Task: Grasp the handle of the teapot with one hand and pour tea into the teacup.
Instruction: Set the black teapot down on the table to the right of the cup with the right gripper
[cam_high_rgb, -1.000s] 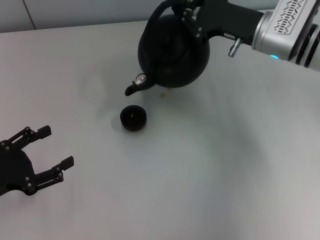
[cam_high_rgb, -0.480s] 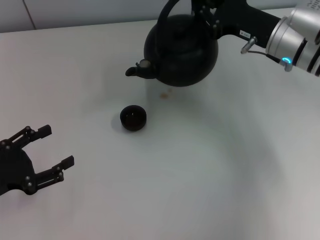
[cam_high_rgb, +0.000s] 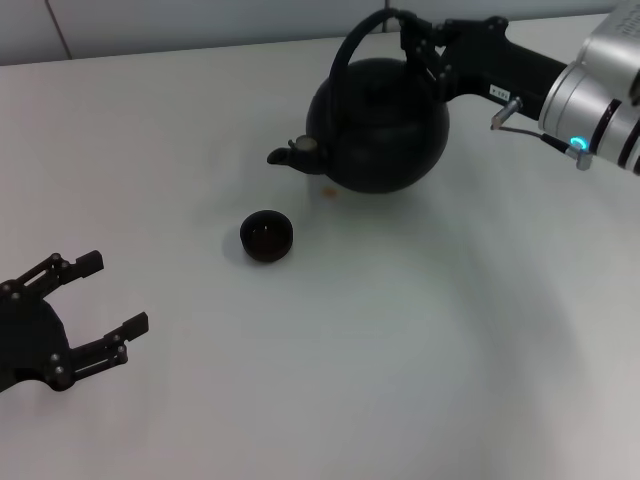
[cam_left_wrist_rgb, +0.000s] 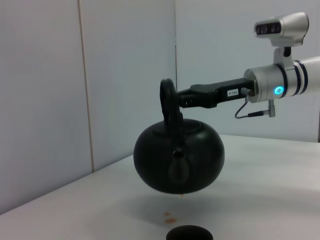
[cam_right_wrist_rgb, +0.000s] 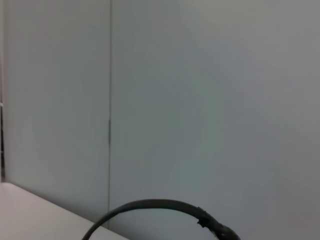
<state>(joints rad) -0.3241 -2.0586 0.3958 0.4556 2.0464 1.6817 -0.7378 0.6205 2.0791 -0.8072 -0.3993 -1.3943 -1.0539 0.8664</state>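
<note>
Teapot (cam_high_rgb: 380, 130) held clear of table (cam_high_rgb: 350, 380), approx. level.
Right gripper (cam_high_rgb: 425, 45) pinches handle (cam_high_rgb: 352, 52) at top; teacup (cam_high_rgb: 266, 236) below/fwd of spout; left gripper (cam_high_rgb: 95, 295) spread, idle.

We see a plain white matte bench (cam_high_rgb: 400, 380) filling the head view. Behind it stands a pale grey panelled wall (cam_left_wrist_rgb: 100, 75) with thin vertical seams. Light is soft and even; faint shadows lie on the bench.

I can't make out what's inside the teacup (cam_high_rgb: 267, 236). The handle (cam_right_wrist_rgb: 160, 210) is cut off in my right wrist view. The right hand (cam_high_rgb: 425, 45) hides its grip point.
</note>
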